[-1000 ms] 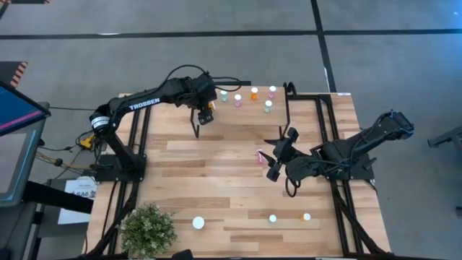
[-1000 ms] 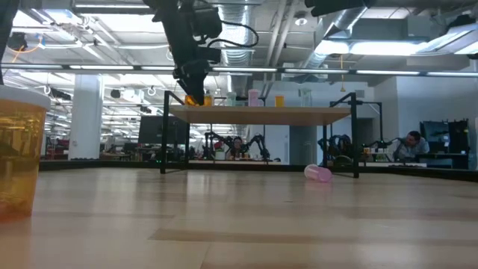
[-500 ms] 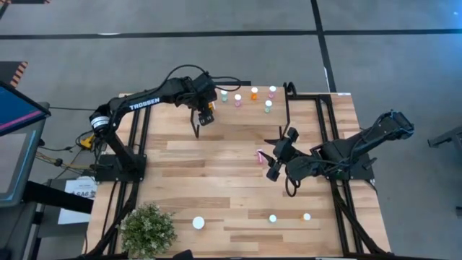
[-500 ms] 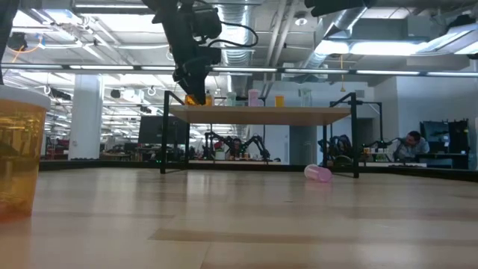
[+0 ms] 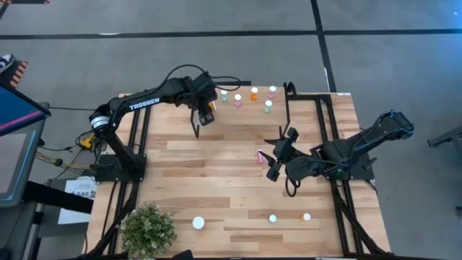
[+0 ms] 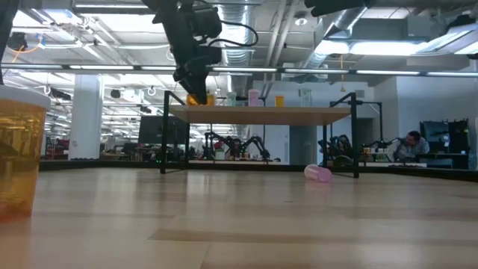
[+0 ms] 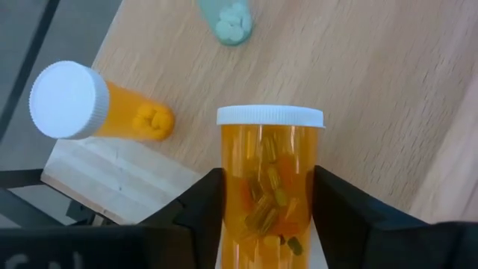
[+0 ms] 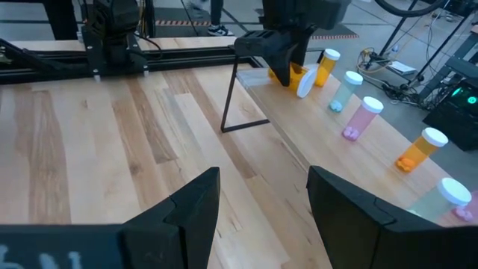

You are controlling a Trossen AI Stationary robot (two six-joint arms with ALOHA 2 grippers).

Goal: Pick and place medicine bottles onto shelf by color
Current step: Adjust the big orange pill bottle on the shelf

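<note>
While the left gripper's (image 7: 269,217) jaws flank an upright, white-capped orange pill bottle (image 7: 269,179) on the low wood-topped shelf (image 7: 373,90), a second orange bottle (image 7: 97,112) stands just beside; the right gripper's (image 8: 261,202) jaws stay apart over the surface.

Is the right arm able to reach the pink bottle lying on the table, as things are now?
Probably yes. The right gripper hangs open high above the pink bottle, which lies on its side on the bare table with nothing between them. The left gripper is far off at the shelf.
</note>
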